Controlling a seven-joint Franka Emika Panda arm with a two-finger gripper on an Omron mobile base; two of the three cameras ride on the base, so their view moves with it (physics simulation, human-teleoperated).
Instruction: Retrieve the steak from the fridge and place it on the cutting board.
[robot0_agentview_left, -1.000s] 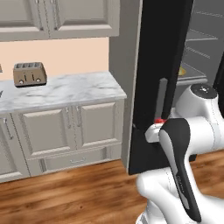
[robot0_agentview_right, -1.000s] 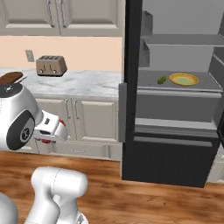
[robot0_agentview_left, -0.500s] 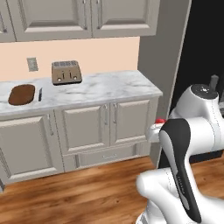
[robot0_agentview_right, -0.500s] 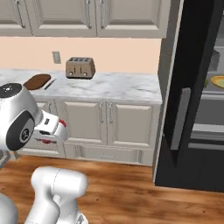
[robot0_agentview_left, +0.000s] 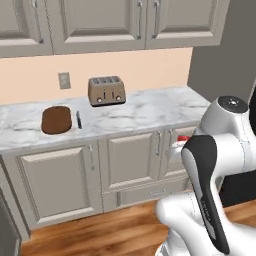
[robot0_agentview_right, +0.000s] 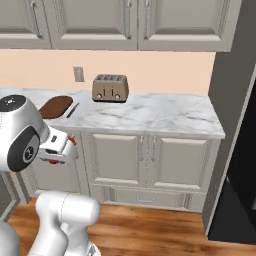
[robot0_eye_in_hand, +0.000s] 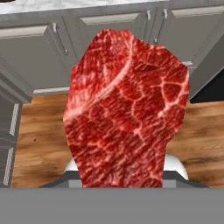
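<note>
Base swung to counter; gripper (robot0_eye_in_hand: 124, 186) clamps steak (robot0_eye_in_hand: 127, 109).

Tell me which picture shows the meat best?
The hand view. The steak stands big and close there, red with white marbling, in front of the cabinets and wood floor. In the two base views I cannot make the steak out; they look at the counter with the cutting board and toaster.
</note>
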